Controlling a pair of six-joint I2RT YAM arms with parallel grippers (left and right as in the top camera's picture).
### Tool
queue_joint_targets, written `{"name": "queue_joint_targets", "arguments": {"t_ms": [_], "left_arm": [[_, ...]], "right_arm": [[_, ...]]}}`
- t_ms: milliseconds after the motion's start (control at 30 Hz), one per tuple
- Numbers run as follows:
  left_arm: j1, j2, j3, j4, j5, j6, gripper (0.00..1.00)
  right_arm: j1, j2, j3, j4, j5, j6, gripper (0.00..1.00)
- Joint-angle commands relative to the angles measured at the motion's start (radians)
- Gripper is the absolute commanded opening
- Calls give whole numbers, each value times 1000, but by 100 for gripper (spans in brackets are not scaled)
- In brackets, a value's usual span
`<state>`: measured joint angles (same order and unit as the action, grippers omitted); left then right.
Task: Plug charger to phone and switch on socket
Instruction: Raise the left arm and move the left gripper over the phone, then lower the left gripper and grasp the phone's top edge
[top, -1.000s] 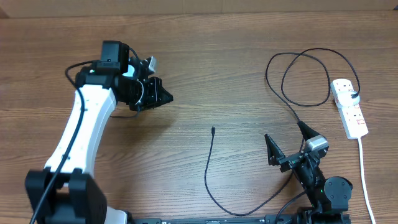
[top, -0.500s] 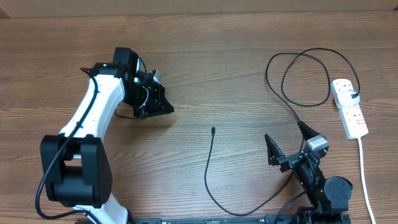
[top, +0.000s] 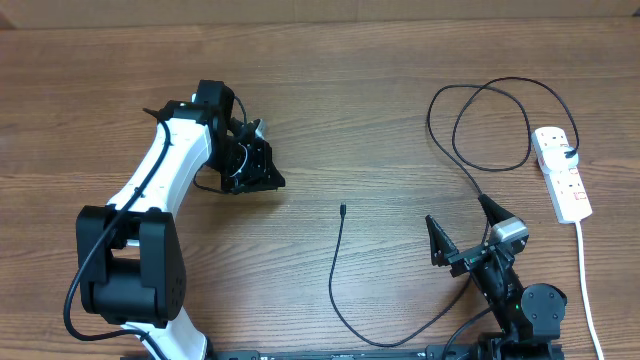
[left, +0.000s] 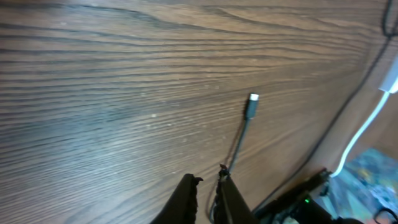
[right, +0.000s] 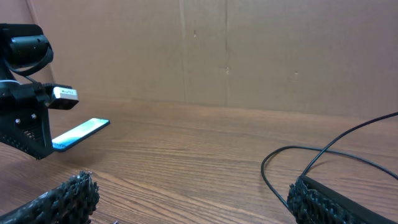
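The charger (top: 336, 262) is a thin black cable lying on the table, and its connector tip (top: 342, 209) points up the table in the middle. The same tip (left: 253, 98) shows ahead of my left gripper (left: 207, 178), whose jaws stand almost together with nothing between them. From overhead the left gripper (top: 272, 180) sits left of the tip and apart from it. The phone (right: 81, 132), slim and light blue, pokes out beside the left gripper in the right wrist view; overhead the arm hides it. The socket (top: 562, 175) lies at the far right. My right gripper (top: 458, 214) stands wide open and empty.
The black cable loops (top: 480, 120) between the right gripper and the socket, one strand passing close by a right finger (right: 329, 199). A white cord (top: 586, 275) runs from the socket toward the front edge. A cardboard wall (right: 249, 50) closes the back.
The left arm has come down toward the table, carrying its gripper closer to the cable tip. The right arm and the cable have not moved.
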<state>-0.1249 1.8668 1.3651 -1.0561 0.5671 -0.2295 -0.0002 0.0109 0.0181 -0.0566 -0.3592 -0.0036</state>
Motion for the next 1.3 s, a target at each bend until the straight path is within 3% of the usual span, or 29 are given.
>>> {"name": "queue_joint_targets", "arguments": {"t_ms": [0,200,433,700,867,1100,1267], "left_arm": [[-9,13,12,-8,-54,13,4],[-40,13,11,-27,-60,-29,4],[-94,13,11,-24,-238,-180,4],[-103,13,14,-12,-245,-190,4],[-89,13,122,-25,-249,-163,4],[-80,13,407,-135,-480,-163,4],[-76,17,445,-70,-631,-163,5]], "right_arm": [[-1,-8,-10,2,6,3,100],[-1,-8,-10,2,6,3,100],[-1,-8,-10,2,6,2,100],[-1,-8,-10,2,6,3,100],[-1,-8,-10,2,6,3,100],[-1,-8,-10,2,6,3,100],[-1,-8,-10,2,6,3,100]]}}
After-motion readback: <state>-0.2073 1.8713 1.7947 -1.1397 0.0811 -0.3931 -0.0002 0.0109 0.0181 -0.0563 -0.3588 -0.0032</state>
